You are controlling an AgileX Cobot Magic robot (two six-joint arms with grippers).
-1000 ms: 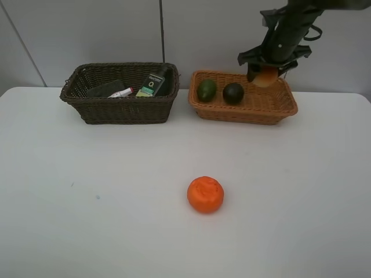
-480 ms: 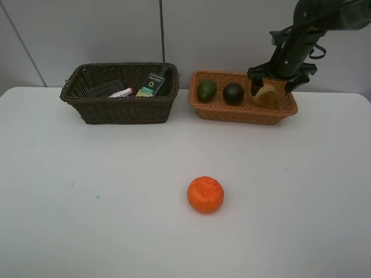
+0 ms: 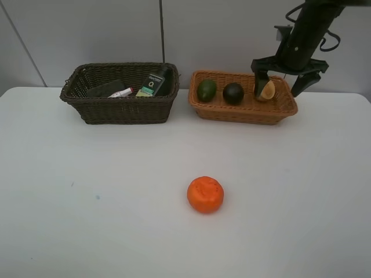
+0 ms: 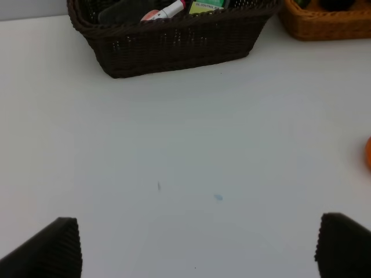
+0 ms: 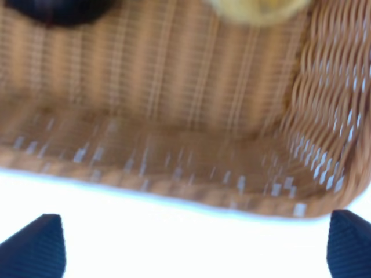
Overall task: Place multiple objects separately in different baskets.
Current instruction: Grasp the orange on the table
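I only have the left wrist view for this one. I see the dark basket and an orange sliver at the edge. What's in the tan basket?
Observer: Three fruits in the tan basket: a green one, a dark one, a peach one.
Operator: Is the right gripper holding any?
Observer: No, the right gripper is open above the peach one.
Operator: That orange sliver?
Observer: An orange, alone on the table.

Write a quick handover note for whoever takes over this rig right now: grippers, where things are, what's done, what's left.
Right gripper: open above the tan basket, empty.
Left gripper: open, empty, over bare table.
Tan basket holds green fruit, dark mangosteen, peach-coloured fruit.
Dark basket holds marker, bottle and other dark items.
Left: the orange, alone on the table.
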